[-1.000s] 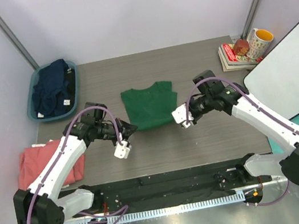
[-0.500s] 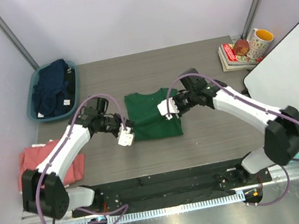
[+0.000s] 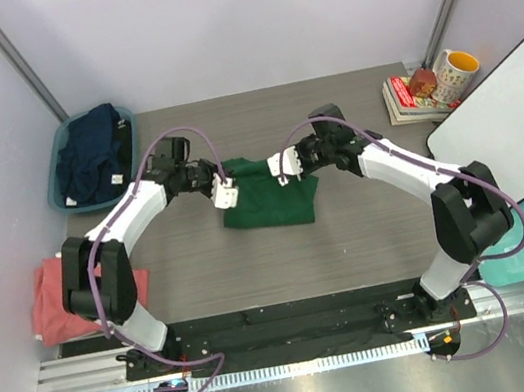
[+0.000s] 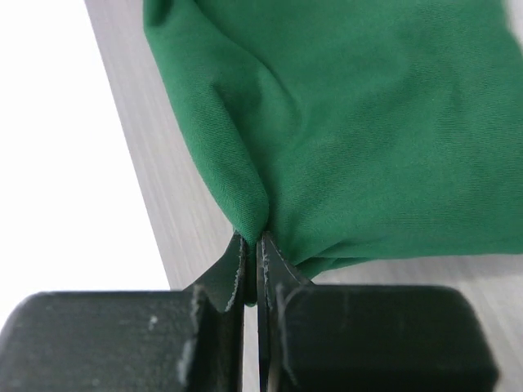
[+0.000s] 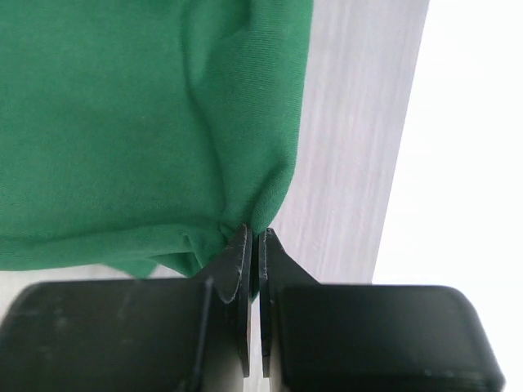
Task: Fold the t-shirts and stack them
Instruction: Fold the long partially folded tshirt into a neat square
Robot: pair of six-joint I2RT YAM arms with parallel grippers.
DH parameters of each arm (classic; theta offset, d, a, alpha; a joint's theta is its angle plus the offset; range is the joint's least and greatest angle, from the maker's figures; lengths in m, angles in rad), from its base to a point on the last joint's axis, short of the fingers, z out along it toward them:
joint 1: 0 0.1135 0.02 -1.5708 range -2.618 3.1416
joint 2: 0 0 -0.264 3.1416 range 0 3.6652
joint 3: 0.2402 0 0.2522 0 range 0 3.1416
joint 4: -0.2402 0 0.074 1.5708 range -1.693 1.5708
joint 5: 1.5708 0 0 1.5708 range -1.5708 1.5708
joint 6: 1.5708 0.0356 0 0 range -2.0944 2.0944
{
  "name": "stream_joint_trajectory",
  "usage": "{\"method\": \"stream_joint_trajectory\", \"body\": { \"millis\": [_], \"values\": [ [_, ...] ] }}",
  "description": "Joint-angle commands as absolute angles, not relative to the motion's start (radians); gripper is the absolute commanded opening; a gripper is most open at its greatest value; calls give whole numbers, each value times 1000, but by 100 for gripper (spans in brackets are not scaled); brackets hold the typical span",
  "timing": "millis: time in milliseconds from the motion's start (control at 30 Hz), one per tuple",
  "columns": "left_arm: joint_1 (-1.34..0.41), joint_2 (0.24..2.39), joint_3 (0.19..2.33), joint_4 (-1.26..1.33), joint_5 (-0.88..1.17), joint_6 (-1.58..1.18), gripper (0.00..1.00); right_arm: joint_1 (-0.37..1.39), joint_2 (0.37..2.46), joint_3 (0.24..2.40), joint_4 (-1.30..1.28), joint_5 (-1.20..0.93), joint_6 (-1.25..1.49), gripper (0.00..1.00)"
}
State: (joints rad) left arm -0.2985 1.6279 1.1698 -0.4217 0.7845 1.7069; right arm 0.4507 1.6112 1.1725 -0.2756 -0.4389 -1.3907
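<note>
Green t-shirt [image 3: 272, 204] is pinched at two corners, left hand [image 4: 252, 245] and right hand [image 5: 252, 237] each clamped on cloth, apparently to carry an even fold.

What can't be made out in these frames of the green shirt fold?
- Wrist views: the left tool and right tool pinch the green t-shirt; frame edges cut off the rest.
- Top view: its far edge and neck, under both tools.
- Top view: the pink t-shirt, right side behind the left arm.
- Top view: garment count in the teal tub; the navy cloth is bunched.
</note>
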Motion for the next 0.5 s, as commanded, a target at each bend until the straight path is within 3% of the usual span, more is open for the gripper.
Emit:
{"method": "stream_joint_trajectory", "body": {
  "millis": [0, 67, 133, 167, 200, 233, 300, 333, 367, 400, 467],
  "values": [
    [-290, 1689, 1223, -315, 788, 1695, 0, 431, 1655, 1210, -109, -387, -1397, 1],
    [-290, 1727, 1233, -273, 785, 1692, 0, 423, 1687, 1218, -89, -382, -1402, 1],
    [-290, 1758, 1252, -246, 776, 1686, 4, 422, 1706, 1206, -39, -368, -1393, 16],
    [-290, 1788, 1258, -229, 769, 1666, 9, 423, 1716, 1191, -6, -358, -1378, 36],
    [-290, 1804, 1261, -181, 755, 1652, 16, 423, 1726, 1172, 108, -341, -1368, 77],
    [-290, 1815, 1256, -143, 730, 1623, 33, 423, 1732, 1136, 159, -303, -1367, 84],
    [-291, 1847, 1218, 31, 671, 1562, 52, 423, 1755, 1115, 280, -267, -1364, 91],
    [-296, 1858, 1189, 128, 634, 1534, 73, 425, 1761, 1097, 331, -215, -1324, 92],
    [-295, 1865, 1155, 238, 565, 1504, 82, 429, 1781, 1088, 386, -174, -1306, 93],
    [-295, 1888, 1088, 384, 534, 1440, 88, 434, 1790, 1080, 470, -140, -1298, 93],
    [-296, 1916, 1054, 642, 436, 1446, 90, 443, 1810, 1059, 540, -45, -1301, 93]
  ]
}}
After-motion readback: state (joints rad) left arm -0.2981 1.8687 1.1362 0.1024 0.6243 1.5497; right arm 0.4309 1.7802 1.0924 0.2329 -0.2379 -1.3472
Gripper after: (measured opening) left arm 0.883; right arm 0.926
